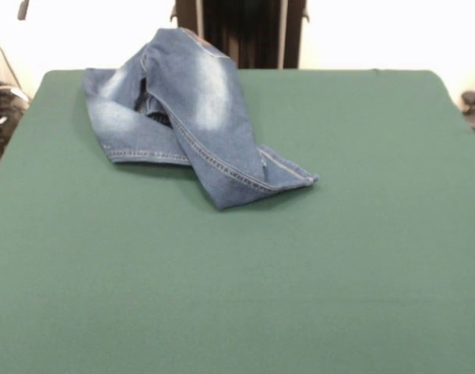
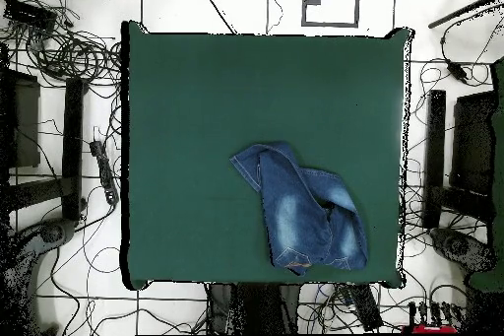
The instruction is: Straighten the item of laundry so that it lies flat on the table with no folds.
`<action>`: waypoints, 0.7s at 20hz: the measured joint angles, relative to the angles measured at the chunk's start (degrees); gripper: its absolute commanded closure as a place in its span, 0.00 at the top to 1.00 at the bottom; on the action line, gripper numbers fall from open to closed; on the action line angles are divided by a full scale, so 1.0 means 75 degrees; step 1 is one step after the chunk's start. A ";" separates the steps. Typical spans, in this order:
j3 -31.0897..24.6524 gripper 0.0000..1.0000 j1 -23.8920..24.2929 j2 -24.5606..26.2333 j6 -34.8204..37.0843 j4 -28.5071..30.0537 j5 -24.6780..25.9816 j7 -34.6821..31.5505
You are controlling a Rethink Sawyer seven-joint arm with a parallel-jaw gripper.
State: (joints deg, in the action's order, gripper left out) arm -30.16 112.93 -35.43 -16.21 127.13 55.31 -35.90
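Fingers unseen; crumpled jeans (image 1: pixel 192 117) on table (image 1: pixel 245 288)

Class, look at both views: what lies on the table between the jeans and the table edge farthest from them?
Nothing: only bare green table stretches from the jeans to that edge, in both views.

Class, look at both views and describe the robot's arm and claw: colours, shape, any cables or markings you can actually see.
Neither view shows the arm or claw, so nothing about them can be described. Only the pedestal shows, dark with vertical panels, behind the green table. The crumpled blue jeans lie untouched.
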 measured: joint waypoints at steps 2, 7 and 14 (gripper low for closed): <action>-0.0436 1.00 0.0451 0.0020 0.0249 0.0082 -0.0002 0.0000; -0.0872 1.00 0.1186 -0.0042 0.0801 0.0201 0.0002 0.0000; -0.0591 1.00 0.0426 -0.0273 0.0464 0.0299 0.0003 0.0000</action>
State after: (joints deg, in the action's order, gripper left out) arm -34.60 116.13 -37.48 -12.73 129.37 55.34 -35.90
